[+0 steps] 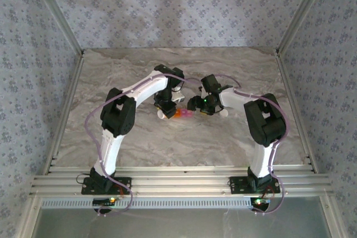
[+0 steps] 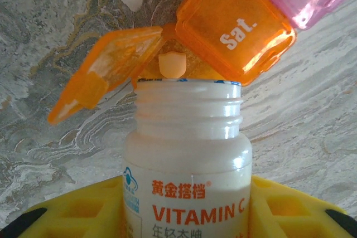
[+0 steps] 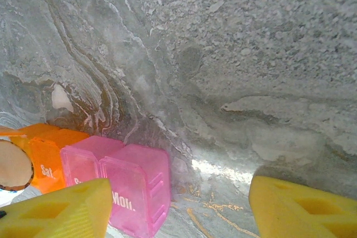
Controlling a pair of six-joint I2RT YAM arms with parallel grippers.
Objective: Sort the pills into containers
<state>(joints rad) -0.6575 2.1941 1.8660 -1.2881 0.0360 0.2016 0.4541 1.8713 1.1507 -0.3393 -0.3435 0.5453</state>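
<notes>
Now the left pincer (image 2: 184,210) is clamped on a white plastic vitamin bottle (image 2: 187,154), its uncapped mouth just beside the strip of translucent orange and pink pill containers (image 2: 234,26) lying on the grey marbled counter (image 3: 251,54); one orange lid (image 2: 106,65) hangs open. The right pincer (image 3: 178,210) stands apart, one finger beside the pink end
</notes>
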